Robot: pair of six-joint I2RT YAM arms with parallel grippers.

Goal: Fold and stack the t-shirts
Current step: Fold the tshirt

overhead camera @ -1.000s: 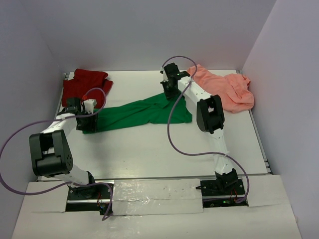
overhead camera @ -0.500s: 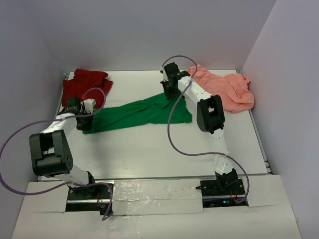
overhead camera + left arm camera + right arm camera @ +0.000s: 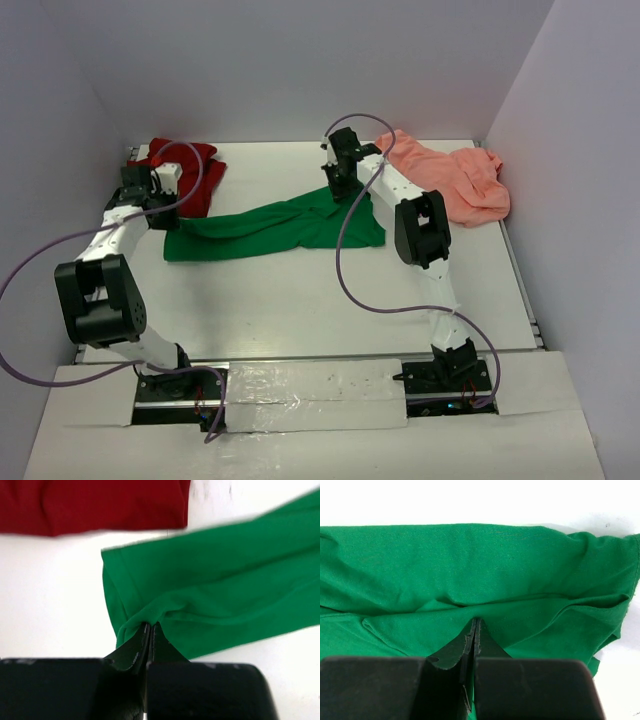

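- The green t-shirt (image 3: 270, 230) lay in the middle of the bench (image 3: 300, 310), drawn out into a long band. Its long axis ran from left to right, with the right end a little farther.
- My left pincer (image 3: 150, 627) was clenched on a small fold of green cloth at the left end of the band, close to the hem corner.
- My right pincer (image 3: 475, 622) was clenched too, grasping a ridge of the same t-shirt at its far right part.
- So each arm held the end on its own side, and the cloth was stretched between them and slack in the middle.
- The red t-shirt (image 3: 175, 170) was at the far left corner, just beyond my left pincer, apart from the green cloth.
- The pink t-shirt (image 3: 450, 180) was crumpled at the far right.
- I judged that the spreading step was in progress. The next move should open my left pincer and grip the green cloth again, without dragging the red one.
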